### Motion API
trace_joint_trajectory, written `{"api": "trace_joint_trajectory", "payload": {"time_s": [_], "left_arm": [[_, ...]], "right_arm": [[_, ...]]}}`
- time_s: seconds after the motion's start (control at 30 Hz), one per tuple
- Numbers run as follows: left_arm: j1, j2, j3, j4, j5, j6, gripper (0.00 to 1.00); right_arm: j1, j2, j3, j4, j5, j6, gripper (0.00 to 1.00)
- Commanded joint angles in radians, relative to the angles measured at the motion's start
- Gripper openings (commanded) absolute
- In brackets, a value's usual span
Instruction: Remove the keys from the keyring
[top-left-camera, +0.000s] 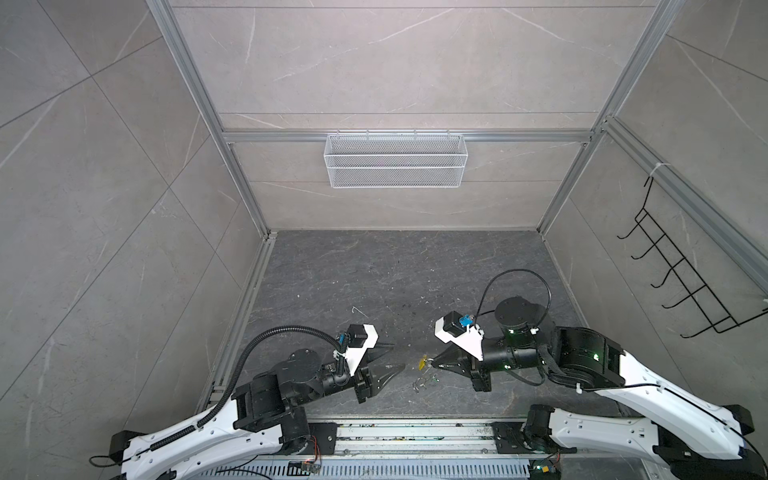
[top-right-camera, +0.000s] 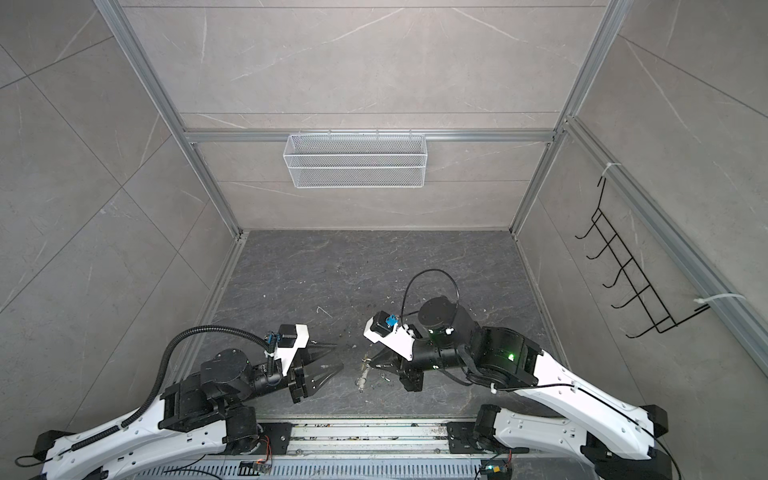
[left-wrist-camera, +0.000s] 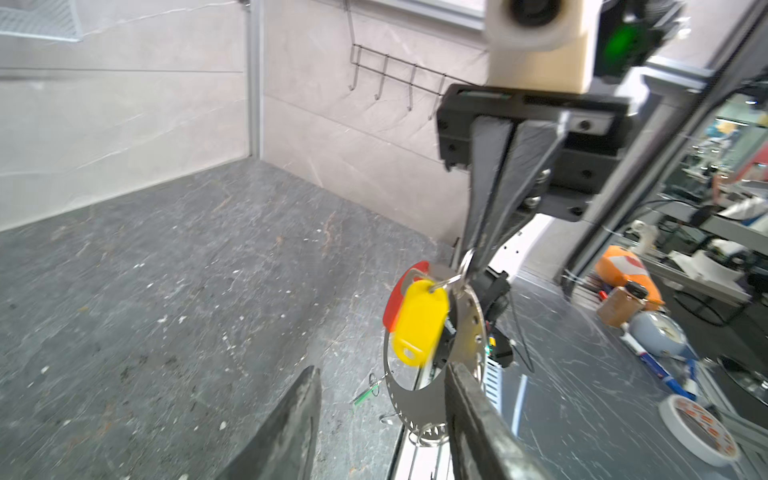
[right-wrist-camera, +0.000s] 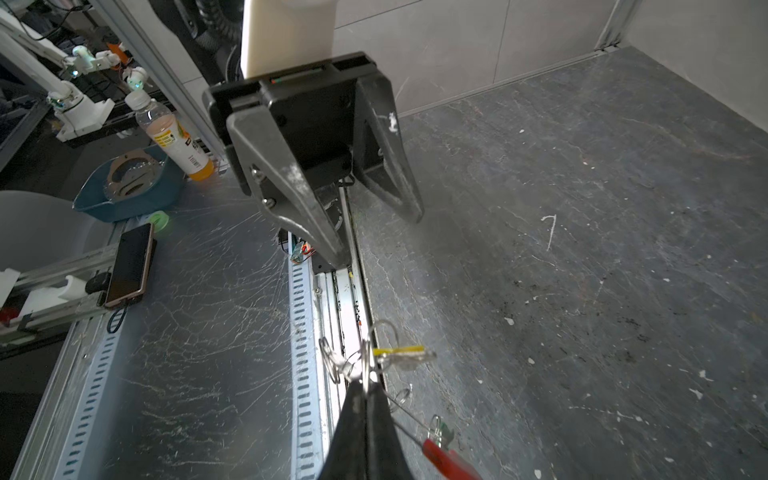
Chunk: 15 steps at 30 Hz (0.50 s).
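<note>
Right pincer (left-wrist-camera: 473, 266) clamps keyring (left-wrist-camera: 393, 307) aloft, centre frame, so yellow key (left-wrist-camera: 419, 322) dangles free; we note left pincer (top-left-camera: 398, 355) half-open, empty, nearby.

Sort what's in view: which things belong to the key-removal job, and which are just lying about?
Job: keyring; yellow-tagged key; mint-tagged key; left gripper; right gripper.
Lying about: white mesh basket; black hook rack; phone; bottle; tape roll.

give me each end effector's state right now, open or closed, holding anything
left end effector: open, holding nothing
right end effector: closed on the keyring, yellow key hanging from it
</note>
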Motion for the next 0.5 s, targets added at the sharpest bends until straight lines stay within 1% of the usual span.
{"api": "trace_joint_trajectory", "payload": {"time_s": [0.0,0.1,0.2,0.37,0.47], "left_arm": [[0.002,0.047,0.064,0.027,0.112,0.065,0.51],[0.002,0.108,0.096,0.038,0.177,0.089,0.52],[0.002,0.15,0.112,0.051,0.211,0.105,0.53],[0.002,0.159,0.107,0.083,0.252,0.12,0.57],[0.001,0.17,0.11,0.089,0.257,0.127,0.57]], "right_arm": [[-0.003,0.015,0.037,-0.057,-0.066,-0.044,0.0],[-0.003,0.021,0.044,-0.057,-0.081,-0.049,0.0],[-0.003,0.026,0.053,-0.059,-0.104,-0.049,0.0],[-0.003,0.03,0.052,-0.062,-0.119,-0.05,0.0],[-0.003,0.032,0.052,-0.057,-0.124,-0.049,0.0]]}}
